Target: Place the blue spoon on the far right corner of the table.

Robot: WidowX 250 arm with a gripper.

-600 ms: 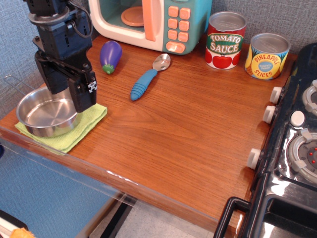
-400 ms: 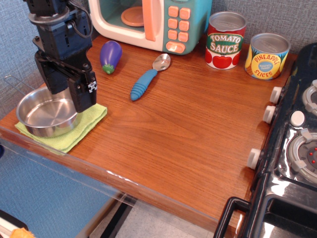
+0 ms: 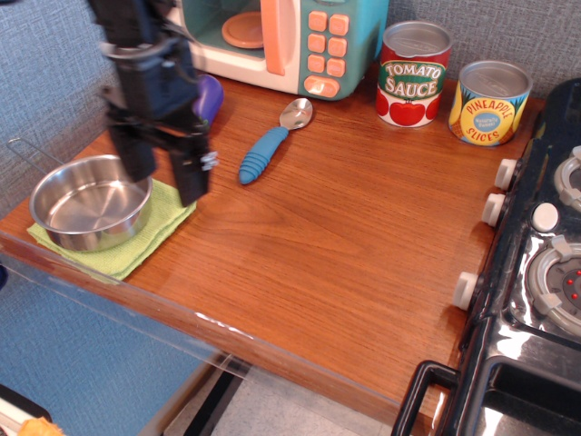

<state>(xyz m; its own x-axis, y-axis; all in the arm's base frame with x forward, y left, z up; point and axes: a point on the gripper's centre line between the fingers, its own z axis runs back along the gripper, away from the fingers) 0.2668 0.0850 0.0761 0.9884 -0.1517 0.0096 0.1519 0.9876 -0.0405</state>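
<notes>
The surface (image 3: pixel 345 236) carries everything; its upper-right stretch beside the cans (image 3: pixel 413 73) lies bare. The hand (image 3: pixel 165 162), blurred at upper left, hangs with fingers spread, holding nothing. The blue spoon (image 3: pixel 270 143) lies untouched at upper centre, so grasping and placing remain. The purple eggplant (image 3: pixel 211 95) is half hidden behind the arm.

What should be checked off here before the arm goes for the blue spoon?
1. Blue spoon lying free on the table, untouched: ok.
2. End effector open and empty: ok, fingers apart, nothing between them.
3. End effector lined up over the handle: not ok, it is to the spoon's left, by the steel pot.
4. Eggplant out of the way: cannot tell, the arm partly hides it.
5. Far right corner free: not ok, the pineapple can stands there.
</notes>
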